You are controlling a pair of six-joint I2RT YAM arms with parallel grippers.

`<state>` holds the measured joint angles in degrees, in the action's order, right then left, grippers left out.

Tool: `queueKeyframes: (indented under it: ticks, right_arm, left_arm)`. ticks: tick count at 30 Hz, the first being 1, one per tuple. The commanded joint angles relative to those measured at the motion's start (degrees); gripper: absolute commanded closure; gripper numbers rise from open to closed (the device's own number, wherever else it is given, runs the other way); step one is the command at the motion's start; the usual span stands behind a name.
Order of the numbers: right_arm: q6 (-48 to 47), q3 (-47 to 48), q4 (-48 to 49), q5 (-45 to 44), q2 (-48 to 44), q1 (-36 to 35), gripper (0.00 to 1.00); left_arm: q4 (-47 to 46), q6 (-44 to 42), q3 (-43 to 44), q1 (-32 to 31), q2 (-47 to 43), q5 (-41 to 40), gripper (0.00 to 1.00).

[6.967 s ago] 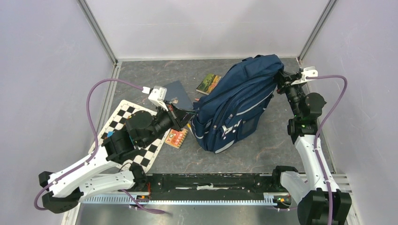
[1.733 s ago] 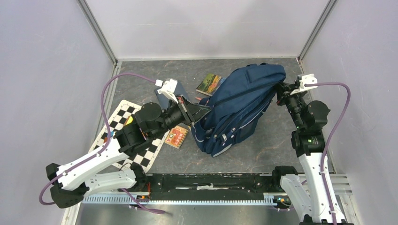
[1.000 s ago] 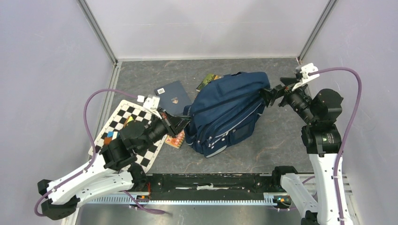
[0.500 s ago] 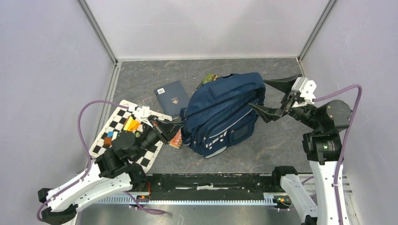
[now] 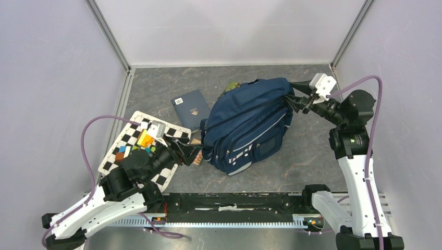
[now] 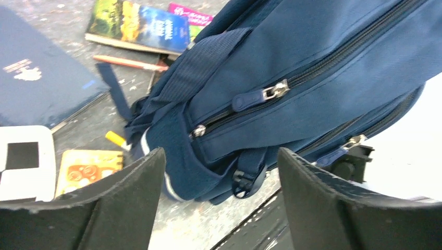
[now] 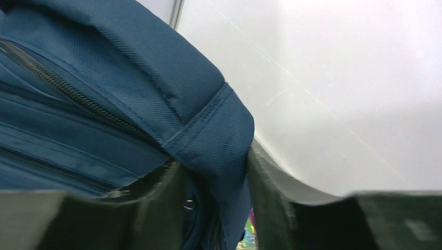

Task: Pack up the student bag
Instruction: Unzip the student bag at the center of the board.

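The left gripper [image 5: 191, 152] has let go of the bag [image 5: 245, 127] and drawn back from it, and the right gripper [image 5: 295, 96], which hung wide open a moment ago, has come in onto the bag's top corner. The bag stands upright in the middle of the table [image 5: 312, 156], its front pockets facing me. The left gripper's jaws are well apart and empty, just short of the bag's lower end, with the side zips facing them. A fold of the bag's top edge fills the gap between the right gripper's half-closed jaws; I cannot tell whether they pinch it. A blue notebook [image 5: 192, 107] lies just left of the bag, a chessboard [image 5: 125, 143] further left, and an orange card [image 6: 86, 169] at the bag's lower left corner. A picture book [image 6: 138, 28] and a pencil [image 6: 130, 62] peek out behind the bag.
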<state>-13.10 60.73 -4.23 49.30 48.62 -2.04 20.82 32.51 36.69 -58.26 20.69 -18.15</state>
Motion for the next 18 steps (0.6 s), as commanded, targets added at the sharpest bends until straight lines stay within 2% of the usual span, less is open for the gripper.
queueKeyframes:
  ticks: [1, 5, 8, 12, 18]
  right_arm:
    - [1.4, 0.7, 7.3, 0.5, 0.1, -0.1, 0.63]
    - [3.8, -0.4, 12.3, -0.7, 0.0, -0.1, 0.85]
    - [7.4, -1.1, 19.1, -2.2, 0.4, -0.1, 1.0]
    - [15.0, -2.8, 32.6, -3.7, 2.0, -0.1, 1.0]
    - [21.7, -1.0, 40.4, -1.0, 6.1, -0.1, 1.0]
  left_arm:
    - [6.9, -6.6, 6.0, 0.1, 1.8, -4.6, 0.13]
    - [9.8, -14.1, 11.1, 0.1, 7.4, -3.4, 0.12]
    - [11.4, -22.3, 15.2, 0.1, 12.4, 1.3, 0.16]
    - [9.5, -28.6, 16.1, 0.1, 16.8, 3.0, 0.23]
    - [2.7, -30.4, 13.1, 0.1, 18.1, 7.7, 0.31]
